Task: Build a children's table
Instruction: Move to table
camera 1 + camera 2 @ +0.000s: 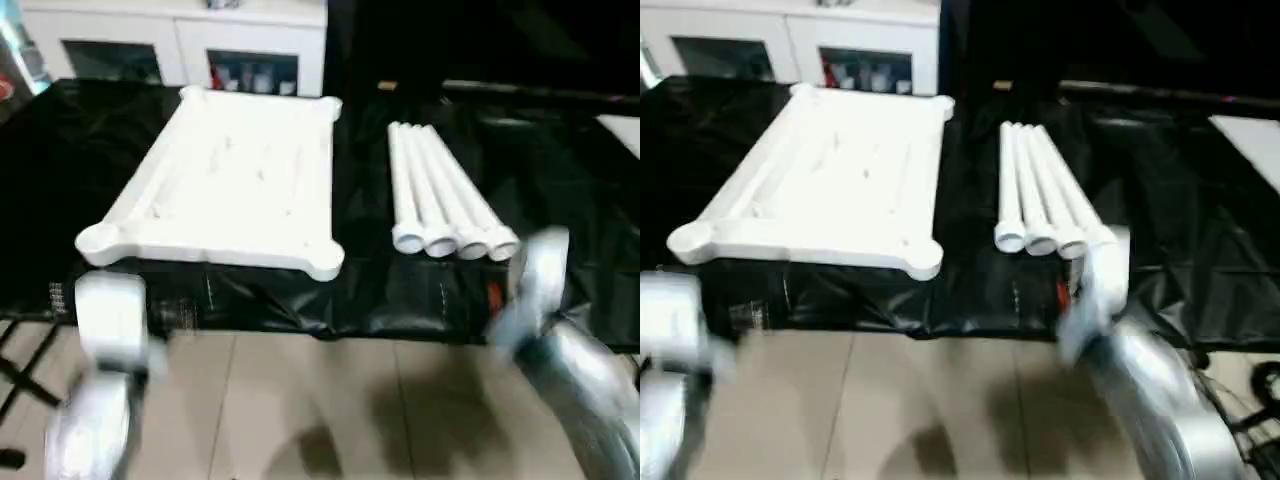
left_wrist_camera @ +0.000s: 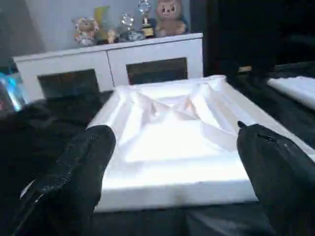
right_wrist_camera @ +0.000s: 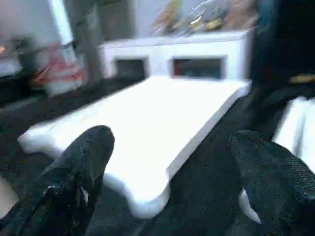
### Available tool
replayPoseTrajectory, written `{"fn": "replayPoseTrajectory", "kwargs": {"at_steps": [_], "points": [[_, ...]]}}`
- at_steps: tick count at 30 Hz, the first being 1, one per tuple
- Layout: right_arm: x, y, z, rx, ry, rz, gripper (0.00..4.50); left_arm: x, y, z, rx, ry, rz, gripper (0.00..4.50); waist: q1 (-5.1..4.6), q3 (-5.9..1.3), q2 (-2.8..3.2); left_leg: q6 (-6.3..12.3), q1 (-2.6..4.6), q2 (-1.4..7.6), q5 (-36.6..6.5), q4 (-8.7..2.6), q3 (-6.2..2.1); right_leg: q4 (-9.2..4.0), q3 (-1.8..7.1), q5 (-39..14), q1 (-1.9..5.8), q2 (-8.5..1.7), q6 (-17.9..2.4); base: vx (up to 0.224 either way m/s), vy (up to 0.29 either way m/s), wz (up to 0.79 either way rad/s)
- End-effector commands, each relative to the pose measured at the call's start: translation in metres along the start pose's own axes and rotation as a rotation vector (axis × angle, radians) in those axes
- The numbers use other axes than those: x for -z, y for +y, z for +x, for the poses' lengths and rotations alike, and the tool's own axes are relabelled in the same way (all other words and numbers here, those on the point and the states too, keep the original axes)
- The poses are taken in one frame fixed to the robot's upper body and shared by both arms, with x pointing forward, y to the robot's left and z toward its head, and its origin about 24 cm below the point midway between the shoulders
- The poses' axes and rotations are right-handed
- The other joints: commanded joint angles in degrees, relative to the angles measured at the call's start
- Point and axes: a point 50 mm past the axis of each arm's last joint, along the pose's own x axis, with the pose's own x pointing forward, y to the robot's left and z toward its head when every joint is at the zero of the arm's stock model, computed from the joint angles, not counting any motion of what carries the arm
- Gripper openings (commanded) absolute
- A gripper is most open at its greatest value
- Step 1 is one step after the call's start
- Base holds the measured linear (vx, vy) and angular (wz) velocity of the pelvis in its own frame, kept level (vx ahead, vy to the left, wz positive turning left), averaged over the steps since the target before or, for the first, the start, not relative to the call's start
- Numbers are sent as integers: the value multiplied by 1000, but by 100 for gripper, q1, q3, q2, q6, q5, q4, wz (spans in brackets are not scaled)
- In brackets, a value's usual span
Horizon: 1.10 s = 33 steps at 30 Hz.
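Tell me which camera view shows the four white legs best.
The left eye view: all four legs lie side by side on the black-draped table, right of the tabletop, ends unobstructed. In the right eye view the right arm covers the rightmost end. The right wrist view catches an edge of them.

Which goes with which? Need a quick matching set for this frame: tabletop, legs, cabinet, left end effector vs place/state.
Column A:
1. tabletop
2. legs
3. cabinet
4. left end effector

Column B:
a. four side by side, right of the tabletop
b. open, holding nothing
c. behind the black-draped table
d. flat on the black cover, ribbed side up

Pairs: 1-d, 2-a, 3-c, 4-b
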Motion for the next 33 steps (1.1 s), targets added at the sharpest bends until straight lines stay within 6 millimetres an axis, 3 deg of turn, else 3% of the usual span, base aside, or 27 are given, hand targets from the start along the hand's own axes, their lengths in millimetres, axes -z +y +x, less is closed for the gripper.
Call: {"fn": "replayPoseTrajectory", "kwargs": {"at_steps": [1, 2, 4, 5, 7, 8, 10, 11, 13, 15, 17, 18, 19, 20, 21, 22, 23, 24, 25, 26, 27, 28, 29, 30, 31, 32, 33], "points": [[17, -14, 8, 143, 81, -16, 425, 10, 5, 7, 22, 67, 12, 450, 2, -224, 25, -34, 78, 278, -270, -394, -159, -339, 238, 541, 137, -313, -669, 0, 0, 0], [18, -17, 17, 216, 6, -68, 425, 12, 8, 18, 42, 69, 38, 450, 9, -237, -15, -104, 87, 247, -119, -378, -127, -314, 243, 721, 107, -301, -700, 0, 0, 0], [18, -19, 19, 245, -11, -90, 425, 13, 8, 22, 41, 69, 46, 450, 29, -262, 18, -190, 107, 258, -100, -368, -119, -289, 249, 907, 114, -311, -714, 0, 0, 0], [21, -21, 22, 290, -10, -127, 425, 16, 9, 28, 42, 93, 49, 450, 23, -273, 45, -231, 101, 259, 32, -359, -124, -265, 244, 1228, 130, -290, -714, 0, 0, 0], [29, -26, 28, 352, 41, -139, 425, 19, 9, 36, 32, 129, 41, 450, 25, -288, 185, -326, 134, 242, 80, -344, -129, -244, 234, 1456, 114, -264, -715, 0, 0, 0], [35, -29, 33, 313, 86, -88, 425, 20, 4, 42, 24, 146, 18, 450, -3, -290, 191, -399, 116, 221, -77, -342, -127, -239, 229, 1496, 154, -256, -745, 0, 0, 0], [36, -30, 37, 298, 82, -35, 425, 21, -1, 45, 16, 156, -1, 450, -3, -283, 163, -329, 85, 239, -290, -343, -123, -239, 250, 1434, 194, -295, -808, 0, 0, 0], [33, -31, 42, 290, 83, -29, 425, 21, -9, 51, 23, 159, -23, 450, -11, -287, 106, -230, 60, 245, -251, -339, -118, -226, 262, 1470, 215, -311, -886, 0, 0, 0], [32, -28, 46, 268, 69, -47, 425, 19, -15, 54, 53, 145, -15, 450, -5, -288, 95, -93, 55, 248, -161, -324, -106, -246, 265, 1436, 207, -317, -956, 0, 0, 0], [35, -23, 49, 251, 70, -32, 425, 17, -15, 56, 65, 128, -11, 450, -8, -278, 69, -58, 65, 260, -482, -351, -104, -268, 259, 967, 249, -329, -961, 0, 0, 0], [38, -16, 49, 201, 70, -79, 425, 15, -15, 56, 56, 124, 0, 450, -14, -261, 70, -99, 116, 290, -1201, -411, -100, -359, 233, -142, 285, -328, -935, 0, 0, 0], [40, -10, 50, 158, 74, -104, 425, 12, -13, 56, 58, 117, -5, 450, -22, -249, 7, -64, 117, 284, -1323, -417, -83, -395, 229, -377, 296, -310, -918, 0, 0, 0], [42, -7, 51, 140, 76, -117, 425, 11, -12, 56, 59, 114, -9, 450, -2, -235, 64, -15, 166, 268, -1623, -442, -63, -457, 213, -911, 315, -290, -922, 0, 0, 0], [45, -6, 52, 135, 84, -120, 425, 10, -10, 56, 58, 106, -17, 450, -8, -206, 90, 446, -182, 140, -1634, -495, -180, -595, 20, -1595, 596, -407, -695, 0, 0, 0], [48, -4, 53, 136, 90, -103, 425, 12, -8, 54, 36, 119, -24, 450, 55, -165, 133, 780, -175, 80, -1732, -448, -241, -798, -144, -2462, 664, -559, -617, 17, -3, 34], [48, -4, 53, 136, 90, -103, 425, 12, -8, 54, 36, 119, -24, 450, 18, -183, 148, 894, -210, 61, -1583, -407, -261, -863, -198, -2669, 756, -599, -600, 17, -3, 34], [49, -3, 53, 129, 89, -95, 425, 14, -7, 54, 25, 130, -30, 450, 21, -142, 184, 1003, -177, 52, -1494, -376, -292, -984, -344, -2968, 823, -627, -653, 62, 20, 54], [49, -3, 54, 125, 89, -97, 425, 14, -7, 54, 25, 132, -30, 450, 28, -166, 200, 1037, -169, 52, -1390, -356, -298, -1012, -420, -2919, 893, -618, -685, 87, 30, 64], [50, -2, 55, 116, 89, -102, 425, 15, -8, 53, 23, 138, -31, 450, 56, -162, 212, 1131, -124, 56, -1212, -367, -324, -1035, -553, -2703, 963, -569, -741, 87, 30, 64], [52, 0, 57, 112, 91, -101, 425, 16, -9, 52, 29, 141, -27, 450, 27, -176, 279, 1274, -42, 26, -1080, -403, -386, -979, -680, -2254, 1007, -399, -841, 111, 27, 68], [53, 1, 58, 112, 92, -100, 425, 17, -9, 52, 31, 141, -25, 450, -9, -188, 295, 1410, 42, 9, -986, -429, -450, -924, -738, -1980, 1004, -278, -872, 168, 17, 64], [53, 1, 58, 109, 92, -100, 425, 17, -9, 52, 26, 146, -25, 450, -50, -210, 307, 1632, 182, 1, -803, -440, -563, -810, -770, -1647, 959, -146, -884, 168, 17, 64], [54, 4, 59, 97, 88, -93, 425, 18, -7, 53, 10, 150, -34, 450, -325, -321, 440, 2532, 1217, 479, -242, -342, -1060, -71, -584, -1161, 86, 105, -745, 217, 6, 61], [55, 5, 59, 99, 89, -69, 425, 17, -7, 53, 10, 150, -36, 450, -347, -390, 305, 2806, 1370, 779, 279, -307, -1342, 271, -443, -1155, -152, 24, -507, 183, -14, 34], [55, 5, 59, 102, 90, -39, 425, 17, -7, 53, 13, 148, -38, 450, -228, -285, 305, 3025, 1109, 840, 572, -312, -1253, 567, -249, -990, -318, -89, -83, 183, -14, 34], [57, 4, 59, 112, 105, -7, 425, 17, -8, 53, 17, 147, -35, 450, -223, -249, 223, 3072, 947, 762, 597, -424, -1104, 715, -141, -556, -438, -137, 171, 131, -43, 1], [58, 4, 59, 113, 122, 10, 425, 17, -8, 52, 18, 147, -34, 450, -202, -232, 192, 2922, 848, 651, 396, -478, -909, 673, -116, -238, -433, -132, 152, 103, -58, -2]]}}
